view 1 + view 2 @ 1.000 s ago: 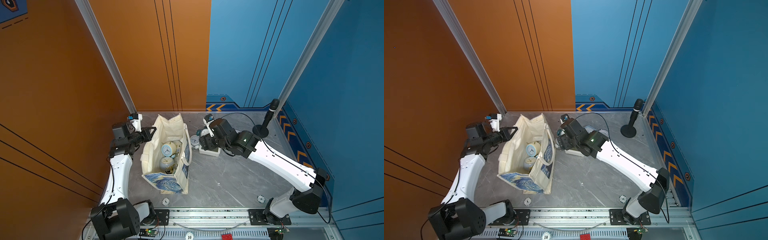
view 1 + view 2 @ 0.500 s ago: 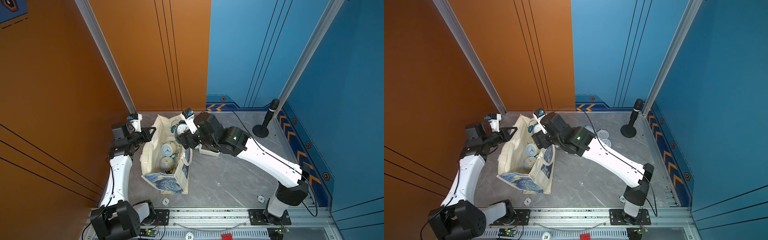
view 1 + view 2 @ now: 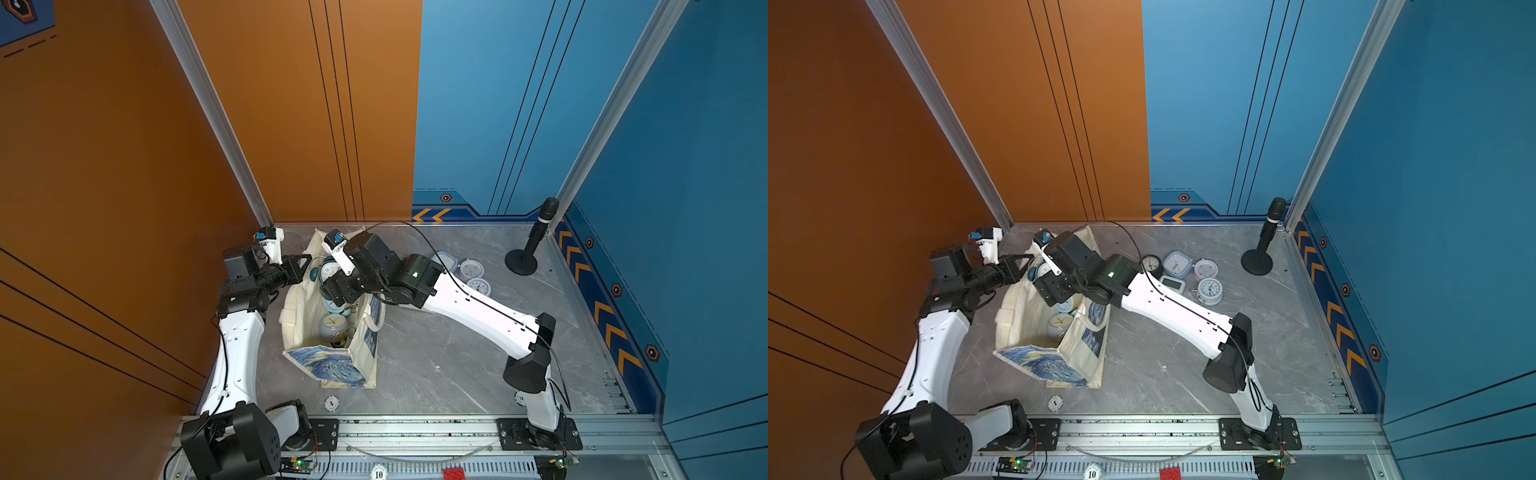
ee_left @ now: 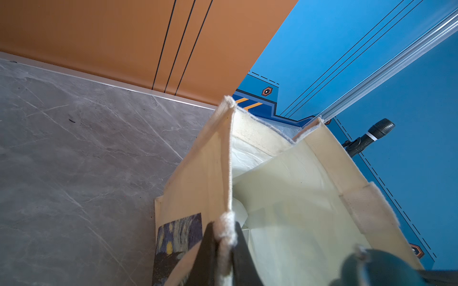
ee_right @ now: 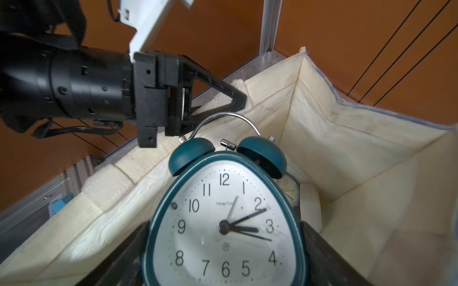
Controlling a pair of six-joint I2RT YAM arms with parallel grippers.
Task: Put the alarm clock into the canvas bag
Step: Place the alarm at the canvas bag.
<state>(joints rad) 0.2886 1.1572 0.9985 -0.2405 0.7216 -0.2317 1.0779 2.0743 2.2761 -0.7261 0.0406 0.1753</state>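
Observation:
The canvas bag (image 3: 328,363) (image 3: 1042,365) stands open on the grey table, cream inside with a starry-night print on its end face. My left gripper (image 3: 305,262) (image 4: 224,237) is shut on the bag's rim at the left side, holding the mouth open. My right gripper (image 5: 223,235) is shut on a teal twin-bell alarm clock (image 5: 223,222) (image 3: 328,269) (image 3: 1040,270); one finger (image 5: 133,242) presses on each side of it. The clock hangs over the bag's mouth, close to the left gripper. Two pale clocks (image 3: 332,324) lie in the bag.
Several more clocks (image 3: 1177,264) (image 3: 1209,289) and a small white digital one (image 3: 1172,284) lie on the table to the right of the bag. A black microphone on a round stand (image 3: 528,257) is at the back right corner. Orange and blue walls close in the table.
My right arm has swung left from the clocks beside the bag to over the bag's mouth, carrying the teal alarm clock. The left gripper has stayed on the bag's rim.

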